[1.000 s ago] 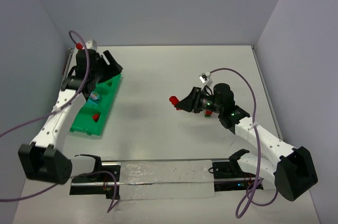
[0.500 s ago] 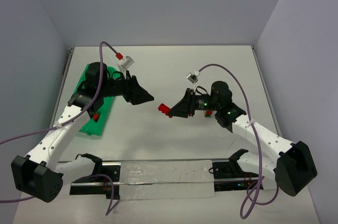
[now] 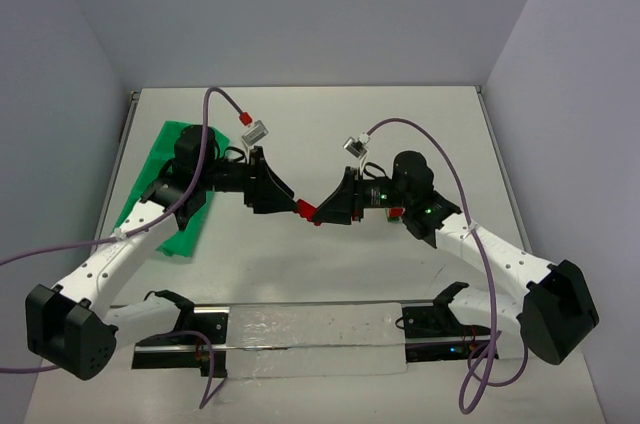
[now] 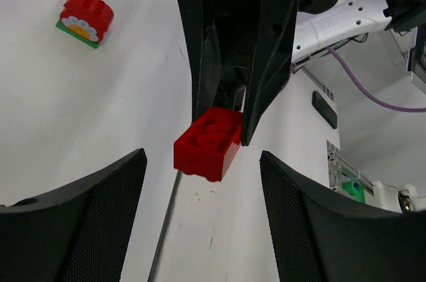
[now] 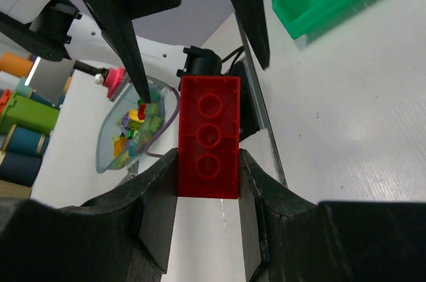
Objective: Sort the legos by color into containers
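red brick (image 3: 306, 208): aloft over surface (image 3: 420, 124) centre, long axis along right claw (image 3: 318, 212) fingers, free end toward left claw (image 3: 292, 202) | right claw: clamped on brick | left claw: parted, empty

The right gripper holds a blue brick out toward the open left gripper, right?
No, the brick is red, not blue; the right wrist view shows it. The right gripper does hold it out toward the open left gripper.

A white table (image 3: 420, 124) stands between plain lilac-grey walls (image 3: 320, 14) at nine, twelve and three o'clock, with a black rail (image 3: 165, 348) along its six o'clock edge.
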`<action>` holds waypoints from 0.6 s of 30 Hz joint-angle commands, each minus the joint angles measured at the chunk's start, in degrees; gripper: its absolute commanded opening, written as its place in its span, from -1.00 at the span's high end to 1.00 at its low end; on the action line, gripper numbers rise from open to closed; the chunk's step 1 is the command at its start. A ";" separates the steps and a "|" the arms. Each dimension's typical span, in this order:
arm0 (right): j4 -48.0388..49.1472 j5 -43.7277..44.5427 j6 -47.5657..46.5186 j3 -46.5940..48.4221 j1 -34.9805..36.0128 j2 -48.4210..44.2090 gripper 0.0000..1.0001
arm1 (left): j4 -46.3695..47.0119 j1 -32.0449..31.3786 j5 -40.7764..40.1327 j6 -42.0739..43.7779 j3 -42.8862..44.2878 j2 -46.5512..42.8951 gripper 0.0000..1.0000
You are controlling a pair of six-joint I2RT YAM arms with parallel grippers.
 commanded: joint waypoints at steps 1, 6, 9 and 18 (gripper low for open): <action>3.59 -1.69 -1.44 3.87 1.39 0.43 0.81 | 5.97 -1.22 3.88 -1.65 -0.02 1.16 -0.50; 3.12 -2.08 -2.16 4.49 1.94 0.89 0.81 | 7.78 -1.91 4.83 -2.85 -0.10 2.07 -0.45; 3.25 -2.08 -2.25 4.60 2.09 1.04 0.81 | 7.43 -2.49 5.07 -2.76 0.05 2.86 -0.39; 3.70 -0.59 -2.20 4.33 2.09 2.22 0.79 | 7.89 -2.80 5.53 -3.12 -0.07 2.89 0.75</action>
